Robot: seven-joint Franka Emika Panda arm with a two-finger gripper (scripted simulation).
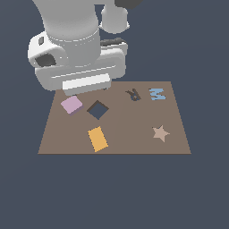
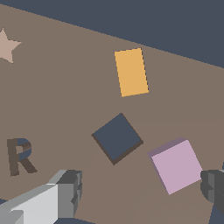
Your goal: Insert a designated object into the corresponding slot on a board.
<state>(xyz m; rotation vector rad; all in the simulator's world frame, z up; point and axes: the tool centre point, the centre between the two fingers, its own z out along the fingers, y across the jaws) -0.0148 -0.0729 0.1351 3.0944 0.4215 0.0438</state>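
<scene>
My gripper (image 2: 140,192) is hanging wide open over the brown board (image 1: 129,138), holding nothing. In the wrist view one finger (image 2: 65,192) is showing pale grey with a dark tip and the other finger (image 2: 214,186) is showing only as a dark stub at the frame's edge, and neither is touching any piece. In the exterior view my bulky white hand (image 1: 85,67) is covering the board's far edge and hiding the fingertips, so I am reading the jaw spread from the wrist view alone.

I am taking the dark navy square slot (image 2: 117,138) as my landmark; it is sitting turned like a diamond, and bare. Nearest to my fingers, the pale pink-lilac square block (image 2: 177,166) is lying flat on the board just beside the slot, close to its corner but not in it, and it is resting near the dark stub finger without contact. In the exterior view the block (image 1: 71,105) is lying on the exterior view's left of the slot (image 1: 98,109).

Beyond the slot, the orange rectangle (image 2: 131,72) is lying flat, a short way off. The dark letter R (image 2: 19,155) is an empty slot too, well apart from the square slot, and the tan star (image 2: 6,46) is lying farther still. A blue letter M (image 1: 157,93) is sitting just past the R (image 1: 133,94).
</scene>
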